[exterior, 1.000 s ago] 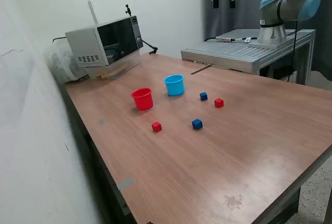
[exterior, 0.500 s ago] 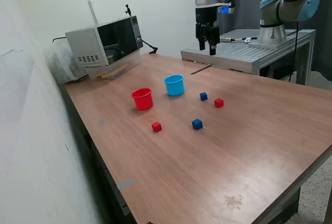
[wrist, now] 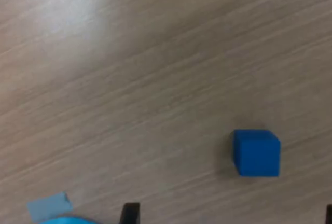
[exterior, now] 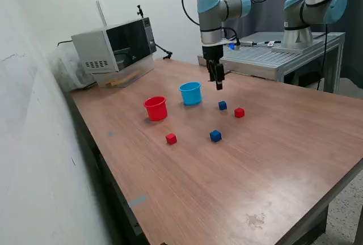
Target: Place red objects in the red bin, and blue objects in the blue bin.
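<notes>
All items stand on the surface point(exterior: 255, 160). In the exterior view, the left cup point(exterior: 155, 108) and the right cup point(exterior: 191, 93) stand near each other, apart. The first cube point(exterior: 222, 105) lies just right of the right cup, with the second cube point(exterior: 239, 112) just beside it, further right. The third cube point(exterior: 215, 136) and fourth cube point(exterior: 171, 138) lie nearer the camera, well apart. The end effector point(exterior: 219, 86) hangs above the first cube point(wrist: 256, 152). An appliance point(exterior: 113, 43) sits at the far left corner.
</notes>
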`<state>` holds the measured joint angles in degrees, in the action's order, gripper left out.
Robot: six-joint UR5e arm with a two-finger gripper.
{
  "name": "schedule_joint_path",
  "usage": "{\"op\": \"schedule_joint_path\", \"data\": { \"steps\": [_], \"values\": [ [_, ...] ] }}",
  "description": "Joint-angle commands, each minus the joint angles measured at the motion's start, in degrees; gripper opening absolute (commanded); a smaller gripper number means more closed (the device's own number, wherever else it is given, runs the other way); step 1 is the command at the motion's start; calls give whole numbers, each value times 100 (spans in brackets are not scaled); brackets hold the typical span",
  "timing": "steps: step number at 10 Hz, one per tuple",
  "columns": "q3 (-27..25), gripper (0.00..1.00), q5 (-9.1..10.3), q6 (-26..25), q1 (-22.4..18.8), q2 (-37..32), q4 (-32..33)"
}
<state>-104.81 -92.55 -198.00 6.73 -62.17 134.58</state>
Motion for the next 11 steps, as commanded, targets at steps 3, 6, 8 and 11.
{"op": "schedule_joint_path", "data": {
  "steps": [3, 6, 8, 11],
  "values": [
    [13, 100, 1, 7, -260, 204, 130],
    [66, 100, 1, 60, -269, 424, 130],
    [145, 100, 1, 121, -278, 565, 130],
    [154, 100, 1, 279, -278, 697, 130]
  ]
}}
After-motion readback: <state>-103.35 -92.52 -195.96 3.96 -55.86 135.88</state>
